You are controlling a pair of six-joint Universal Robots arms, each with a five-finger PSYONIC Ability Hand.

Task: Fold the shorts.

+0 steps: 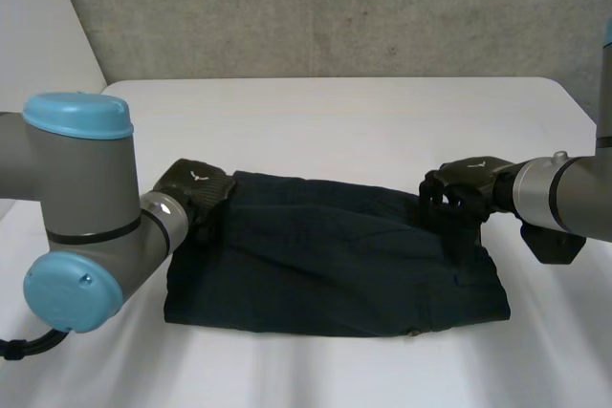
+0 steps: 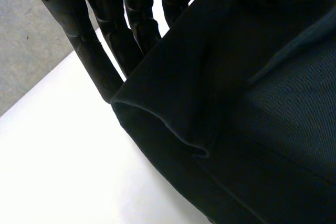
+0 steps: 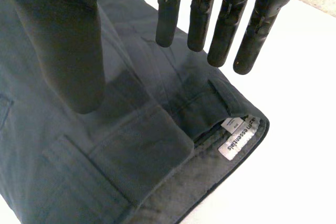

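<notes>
Dark navy shorts (image 1: 335, 255) lie folded in a wide band across the white table (image 1: 335, 112). My left hand (image 1: 196, 188) rests at their far left corner. In the left wrist view its fingers (image 2: 84, 45) reach down behind a raised, curled hem of the shorts (image 2: 173, 114) and pinch it. My right hand (image 1: 459, 193) hovers over the far right end. Its fingers (image 3: 226, 24) are straight and spread from the thumb (image 3: 73, 51), and hold nothing. Below them lies the waistband of the shorts (image 3: 131, 145) with a white label (image 3: 239, 140).
Bare white table surrounds the shorts on every side, with wide room behind them and in front (image 1: 316, 370). A grey concrete wall (image 1: 335, 7) stands behind the table's far edge.
</notes>
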